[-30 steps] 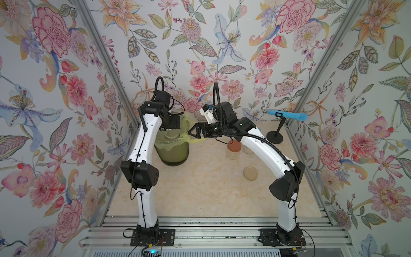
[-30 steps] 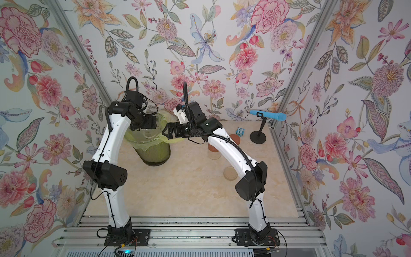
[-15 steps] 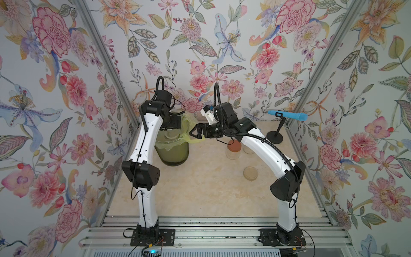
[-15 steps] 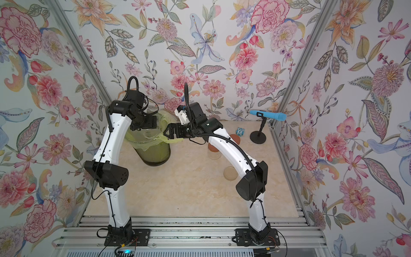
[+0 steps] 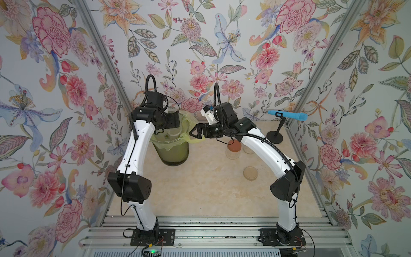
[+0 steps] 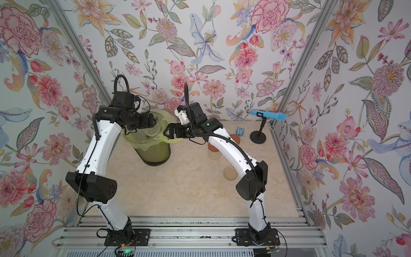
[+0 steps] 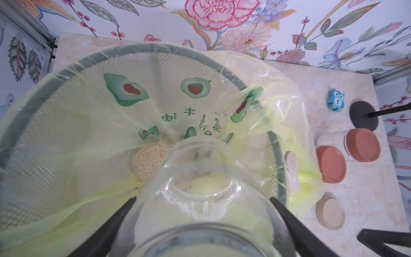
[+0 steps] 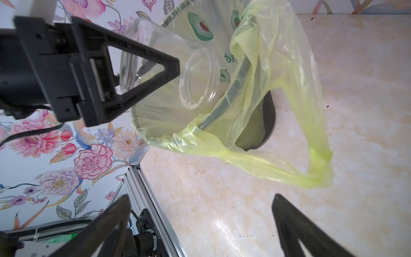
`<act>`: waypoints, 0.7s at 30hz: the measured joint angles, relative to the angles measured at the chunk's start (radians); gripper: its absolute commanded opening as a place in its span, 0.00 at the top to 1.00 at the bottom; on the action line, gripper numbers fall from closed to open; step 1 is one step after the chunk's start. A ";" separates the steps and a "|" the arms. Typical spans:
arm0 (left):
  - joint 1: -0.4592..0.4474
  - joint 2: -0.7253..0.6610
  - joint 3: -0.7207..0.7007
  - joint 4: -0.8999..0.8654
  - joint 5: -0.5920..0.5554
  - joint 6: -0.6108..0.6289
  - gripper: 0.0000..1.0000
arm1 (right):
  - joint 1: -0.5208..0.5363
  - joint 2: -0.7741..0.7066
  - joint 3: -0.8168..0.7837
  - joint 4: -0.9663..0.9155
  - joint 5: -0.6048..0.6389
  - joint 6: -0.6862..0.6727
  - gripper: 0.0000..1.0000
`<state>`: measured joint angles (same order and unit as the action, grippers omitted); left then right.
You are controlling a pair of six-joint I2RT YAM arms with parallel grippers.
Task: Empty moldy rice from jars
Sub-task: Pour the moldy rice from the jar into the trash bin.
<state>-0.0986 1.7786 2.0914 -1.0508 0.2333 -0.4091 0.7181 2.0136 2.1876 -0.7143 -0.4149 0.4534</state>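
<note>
The left gripper (image 7: pixel 202 198) is kept clamped on an open jar (image 7: pixel 200 222) tipped over the bin (image 7: pixel 153 45), a little higher than a second ago. The right gripper (image 8: pixel 200 198) is held spread wide beside the bin. Moldy rice (image 7: pixel 151 155) is seen at the bin's bottom, partly hidden behind the jar.

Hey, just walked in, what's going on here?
The left jaws hold a lidless clear glass jar tipped mouth-down over the green mesh bin with yellow-green liner. Off-white rice lies in the bin, and a few grains cling at the jar's mouth. The right jaws hang open and empty beside it. Two jars with reddish-brown lids stand closed nearby.
</note>
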 measured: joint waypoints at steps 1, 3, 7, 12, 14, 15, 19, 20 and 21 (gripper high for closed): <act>0.014 -0.022 -0.016 0.018 0.016 -0.003 1.00 | 0.000 0.000 -0.002 0.000 0.000 0.002 0.00; 0.041 -0.057 -0.038 0.052 0.047 -0.006 1.00 | 0.000 0.000 -0.004 0.000 0.000 0.006 0.00; 0.084 -0.114 -0.106 0.161 0.128 -0.022 1.00 | 0.000 0.000 -0.004 0.000 -0.004 0.011 0.00; 0.151 -0.266 -0.402 0.461 0.301 -0.131 1.00 | 0.002 0.000 -0.003 0.000 -0.014 0.019 0.00; 0.197 -0.344 -0.563 0.637 0.377 -0.231 1.00 | 0.002 0.000 -0.003 0.000 -0.015 0.022 0.00; 0.230 -0.388 -0.667 0.774 0.418 -0.308 1.00 | 0.002 0.000 -0.003 0.000 -0.015 0.023 0.00; 0.329 -0.453 -0.934 1.207 0.522 -0.598 1.00 | 0.005 0.000 -0.003 0.000 -0.015 0.025 0.00; 0.342 -0.449 -0.959 1.262 0.534 -0.641 1.00 | 0.005 0.000 -0.003 0.000 -0.015 0.026 0.00; 0.351 -0.442 -0.975 1.310 0.550 -0.682 1.00 | 0.006 0.000 -0.003 0.000 -0.015 0.026 0.00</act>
<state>0.2520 1.3365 1.1160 0.2592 0.7834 -1.0916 0.7242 2.0140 2.1841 -0.7143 -0.4301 0.4789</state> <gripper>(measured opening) 0.879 0.997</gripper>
